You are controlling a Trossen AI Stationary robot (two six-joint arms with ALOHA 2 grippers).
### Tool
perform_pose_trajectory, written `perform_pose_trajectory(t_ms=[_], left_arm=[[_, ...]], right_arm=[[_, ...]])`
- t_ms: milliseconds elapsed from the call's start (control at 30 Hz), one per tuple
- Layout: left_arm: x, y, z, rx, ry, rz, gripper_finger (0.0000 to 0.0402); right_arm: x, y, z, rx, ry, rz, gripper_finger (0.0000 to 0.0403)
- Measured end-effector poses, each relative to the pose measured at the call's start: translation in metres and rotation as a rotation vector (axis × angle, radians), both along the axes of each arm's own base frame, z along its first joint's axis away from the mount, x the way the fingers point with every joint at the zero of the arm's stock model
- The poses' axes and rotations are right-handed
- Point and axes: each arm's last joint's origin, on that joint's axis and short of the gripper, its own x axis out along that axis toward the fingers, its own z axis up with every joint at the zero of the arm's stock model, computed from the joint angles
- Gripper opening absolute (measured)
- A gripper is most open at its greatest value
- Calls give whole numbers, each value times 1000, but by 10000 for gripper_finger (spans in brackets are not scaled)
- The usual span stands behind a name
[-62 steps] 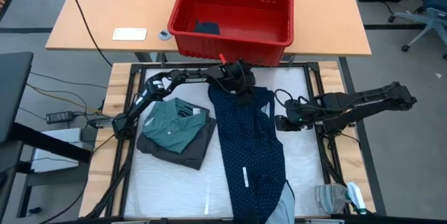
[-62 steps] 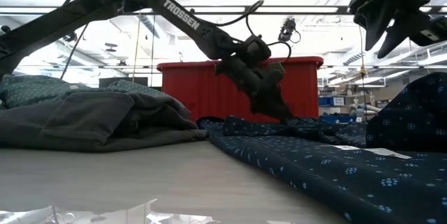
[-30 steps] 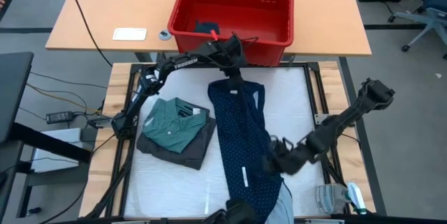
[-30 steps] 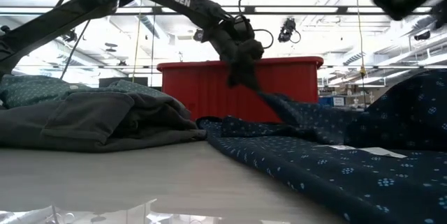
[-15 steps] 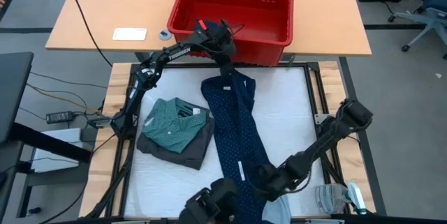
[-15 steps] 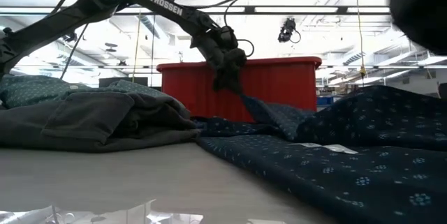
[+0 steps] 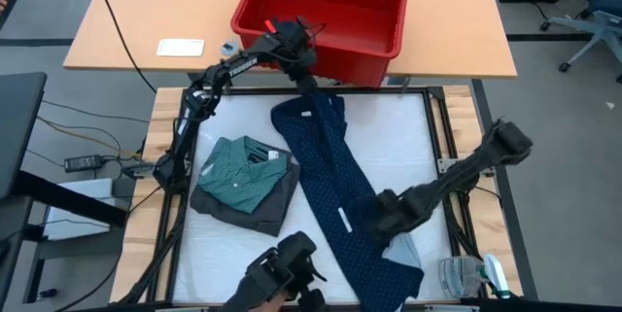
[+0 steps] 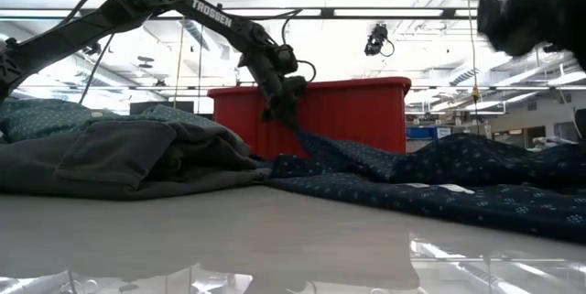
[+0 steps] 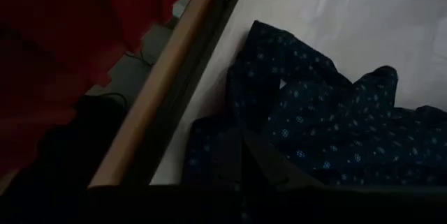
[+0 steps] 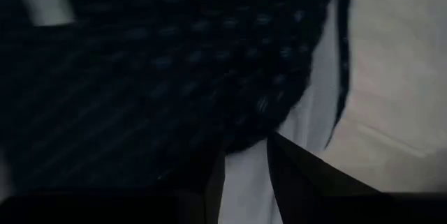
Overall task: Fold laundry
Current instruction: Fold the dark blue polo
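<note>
Navy dotted cloth (image 10: 174, 63) over white table surface (image 10: 398, 56), dark fingers (image 10: 300, 175) beneath.

My left arm (image 7: 219, 79) is black all over, slim tubular links joined by rounded housings, with a red patch showing near its wrist (image 7: 270, 26) from overhead. From desk height I read white "TROSSEN" lettering (image 8: 211, 16) along the forearm link, and thin black cables loop beside the wrist joint. My right arm (image 7: 466, 171) is the same black build, with a bulky boxy elbow housing and a chunky dark wrist block. Its wrist view shows two dark, flat fingers (image 10: 297, 172).
</note>
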Motion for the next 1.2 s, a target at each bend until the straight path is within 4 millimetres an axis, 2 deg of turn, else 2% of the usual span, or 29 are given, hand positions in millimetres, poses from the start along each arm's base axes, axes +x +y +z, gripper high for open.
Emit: perform_pose_trajectory(t_ms=[167,300,367,433,600,700,867,1100,1200], left_arm=[[-2,1,0,0,2,-1,0],[-1,1,0,21,2,-32,0],[-1,1,0,22,3,-33,0],[-1,1,0,22,3,-35,0],[-2,0,0,15,10,-38,0],[-2,-1,-1,10,17,-43,0],[-2,-1,-1,17,19,-58,0],[0,0,0,39,0,-64,0],[1,0,0,42,-4,-64,0]], right_arm=[[-30,-9,48,33,-163,42,117],[-47,-25,63,-81,-229,120,122],[-44,-35,56,-99,-224,179,131],[-39,-43,41,-73,-210,191,146],[-24,-45,12,28,-296,52,176],[-21,-33,5,138,-297,-37,176],[-12,4,2,267,-382,-59,157],[-18,32,-41,292,-103,-25,145],[-20,40,-41,397,-27,0,144]])
